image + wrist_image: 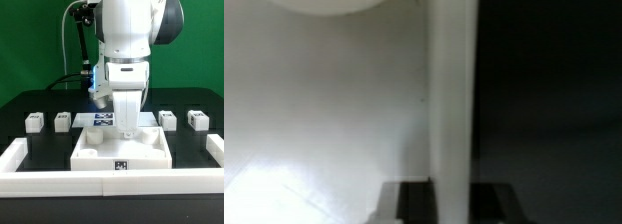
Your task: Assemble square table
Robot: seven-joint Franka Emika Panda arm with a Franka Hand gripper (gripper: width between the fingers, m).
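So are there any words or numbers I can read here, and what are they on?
No words, numbers or brands can be read anywhere.
Square tabletop: black-white tag on its front edge, a pattern, not letters.
Four leg blocks: tags too small to read.
Marker board: tags, patterns only.
Wrist view: blurred, no text.

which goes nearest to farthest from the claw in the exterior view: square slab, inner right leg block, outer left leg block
1. square slab, right at the claw, centre
2. inner right leg block, on the exterior view's right
3. outer left leg block, at the exterior view's far left
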